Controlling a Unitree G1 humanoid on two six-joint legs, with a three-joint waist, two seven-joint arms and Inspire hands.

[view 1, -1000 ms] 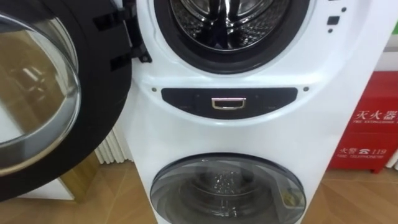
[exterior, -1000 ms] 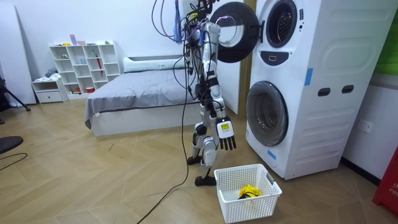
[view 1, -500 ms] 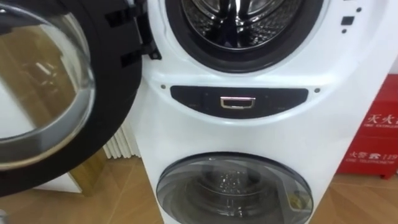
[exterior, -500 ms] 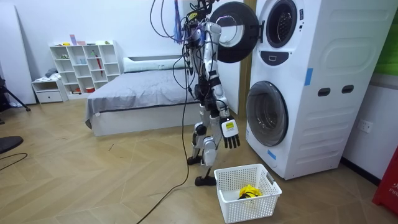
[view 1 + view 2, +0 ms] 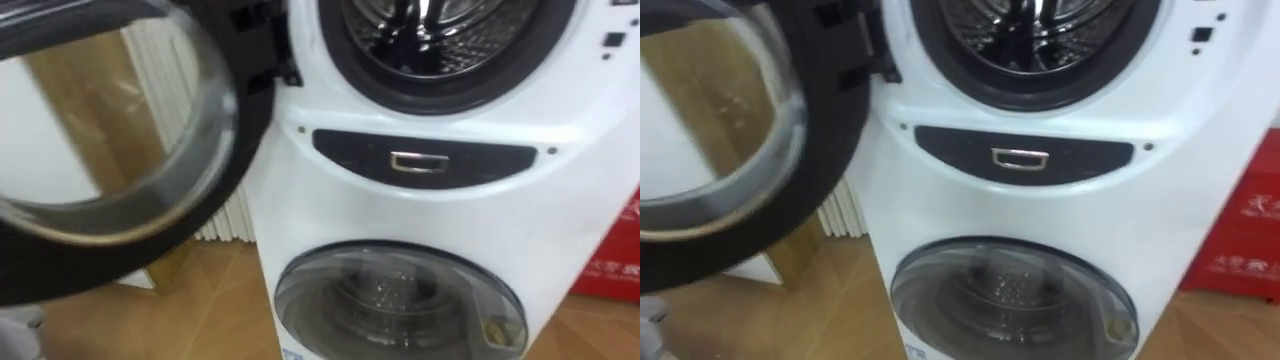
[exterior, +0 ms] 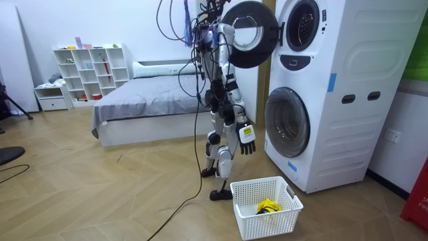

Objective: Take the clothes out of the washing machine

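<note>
Robot stands facing the white stacked washing machine [image 6: 334, 94]. Its upper round black-rimmed glass door [image 5: 110, 150] is wide open to the robot's left, steel drum [image 5: 440, 40] mouth exposed. Left hand [image 6: 229, 31] is up at the door edge, grip can't tell. Right hand [image 6: 246, 136] hangs released, near the lower closed door [image 5: 400, 305]. Yellow cloth [image 6: 268, 205] lies in the white plastic basket [image 6: 261, 226] on the wood floor [image 6: 100, 194] by its feet.

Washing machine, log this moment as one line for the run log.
robot standing before washing machine | upper door open, swung left | lower door shut | right hand low, open, empty | basket on floor, yellow item inside
</note>
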